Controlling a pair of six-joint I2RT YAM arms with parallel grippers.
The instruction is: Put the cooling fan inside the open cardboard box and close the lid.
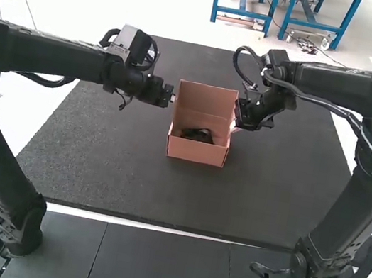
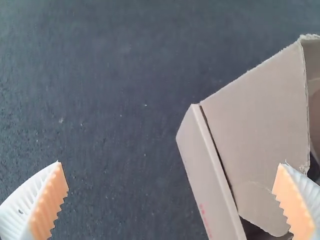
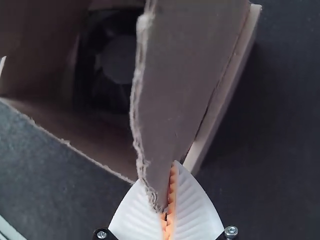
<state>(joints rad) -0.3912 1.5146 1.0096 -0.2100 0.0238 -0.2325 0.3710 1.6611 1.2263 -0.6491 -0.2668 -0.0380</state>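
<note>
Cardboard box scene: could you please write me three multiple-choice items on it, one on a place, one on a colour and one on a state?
1. Where is the cooling fan relative to the cardboard box?
A) behind it
B) inside it
C) on top of it

2. What colour are the finger pads?
A) orange
B) green
C) blue

3. What state is the right gripper in?
A) open
B) shut on a box flap
C) shut on the fan

Answers:
1 B: the high view shows the fan lying on the box floor.
2 A: the left wrist view shows orange pads.
3 B: the right wrist view shows it clamped on the flap's edge.
</note>
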